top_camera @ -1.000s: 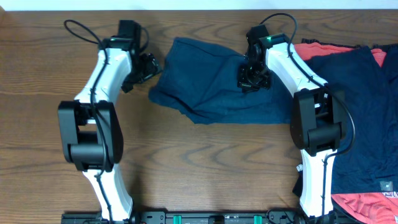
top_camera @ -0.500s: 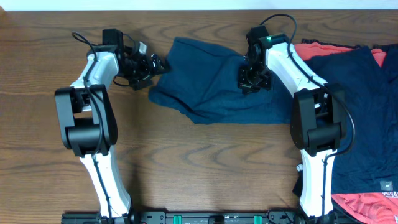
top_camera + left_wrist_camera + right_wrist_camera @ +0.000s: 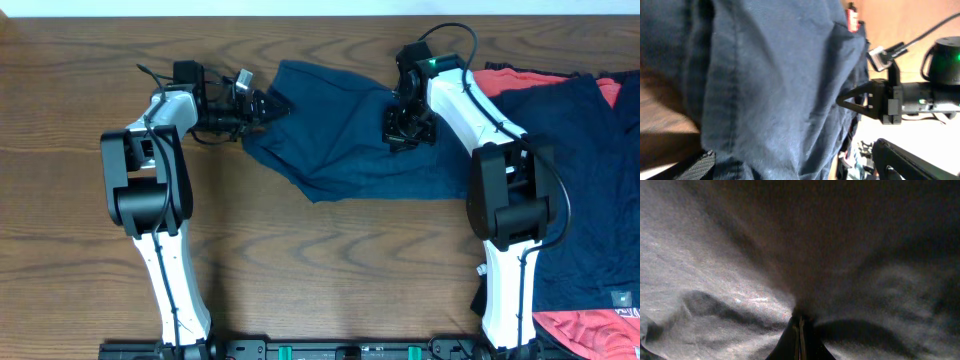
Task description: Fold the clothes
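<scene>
At the left edge of the navy garment [image 3: 330, 135], the left gripper [image 3: 275, 104] is held with jaws spread wide and the garment's edge between them; if they are closed too shallow, only the hem may be caught, or the cloth missed. The garment is laid crumpled on the table [image 3: 330, 270]. Near its right edge, a pinch of fabric is clamped in the right gripper [image 3: 408, 128] and may be pulled free under tension. Just right of the garment, the heaped clothes [image 3: 585, 170] could be dragged along
</scene>
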Available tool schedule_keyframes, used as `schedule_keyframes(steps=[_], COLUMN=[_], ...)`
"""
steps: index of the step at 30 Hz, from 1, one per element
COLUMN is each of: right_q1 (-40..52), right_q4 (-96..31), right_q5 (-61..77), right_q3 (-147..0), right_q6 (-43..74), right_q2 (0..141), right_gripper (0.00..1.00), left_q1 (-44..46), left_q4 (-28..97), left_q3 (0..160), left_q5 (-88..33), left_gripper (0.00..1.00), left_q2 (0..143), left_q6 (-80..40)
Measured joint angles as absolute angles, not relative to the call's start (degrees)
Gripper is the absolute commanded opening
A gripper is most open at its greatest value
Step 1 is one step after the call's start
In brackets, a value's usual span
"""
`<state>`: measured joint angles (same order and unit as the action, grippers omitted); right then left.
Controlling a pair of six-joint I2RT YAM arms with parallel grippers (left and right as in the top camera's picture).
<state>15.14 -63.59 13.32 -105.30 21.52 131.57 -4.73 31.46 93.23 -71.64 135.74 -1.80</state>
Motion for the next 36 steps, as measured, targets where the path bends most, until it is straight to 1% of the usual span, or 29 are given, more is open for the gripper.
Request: schedule_keyframes(steps=[1,2,3,4,5,6,7,16,25,26,28,29,31,33,34,36], right_q1=[15.1,15.1,15.1,15.1,15.1,15.2,15.2,15.2,15.2,15.2,15.2,15.2,15.2,15.2,15.2,15.1], right_q4=[-63.6,-63.6,-63.6,-63.6,-63.6,-63.6,-63.6,-63.8,-64.8,-64.9,-64.8,-64.8,-64.6,-64.6,-64.6,-64.6], right_q5=[13.3,13.3,13.3,13.3,13.3,13.3,13.3,13.3,13.3,13.2,13.0,13.0,12.9,12.9,12.8,12.8], right_q3=[-105.3,-105.3,-105.3,-105.3,-105.3,-105.3,-105.3,-105.3,-105.3,-105.3,-105.3,-105.3,-105.3,-105.4,-105.5,-106.0], right_q6=[21.5,21.5,21.5,21.5,21.5,21.5,21.5,21.5,21.5,21.5,21.7,21.8,21.5,21.2,21.2,20.7], right_q2=[131.6,131.6,131.6,131.6,131.6,131.6,131.6,131.6,131.6,131.6,131.6,131.6,131.6,131.6,131.6,131.6], right_gripper=[0.01,0.01,0.01,0.01,0.01,0.01,0.01,0.01,0.01,0.03,0.14,0.15,0.24,0.26,0.29,0.27], left_q1=[-4.7,-4.7,-4.7,-4.7,-4.7,-4.7,-4.7,-4.7,-4.8,-4.8,-4.9,-5.1,-5.5,-6.2,-6.7,-7.8], left_q4=[31.0,30.9,30.8,30.6,30.6,30.6,30.6,30.6,33.8,34.1,34.4,34.6,35.4,37.1,37.9,39.2], left_q3=[93.2,93.2,93.2,93.1,93.1,93.1,93.1,93.1,93.1,93.1,93.1,93.1,93.1,93.1,93.1,93.1], left_q5=[-72.6,-73.6,-74.5,-75.1,-75.9,-76.6,-76.9,-77.4,-70.7,-70.0,-68.7,-68.3,-67.2,-65.7,-64.9,-63.8], left_gripper=[0.82,0.7,0.56,0.4,0.28,0.09,0.06,0.06,0.06,0.06,0.06,0.06,0.06,0.06,0.06,0.06], left_q2=[136.0,136.3,136.4,136.4,136.4,136.4,136.4,136.4,136.4,136.3,136.2,136.0,135.3,134.3,133.8,132.7], left_q6=[-1.6,-1.7,-1.7,-1.5,-1.4,-1.3,-1.4,-4.9,-9.0,-9.1,-9.2,-9.2,-9.2,-9.3,-9.2,-9.1])
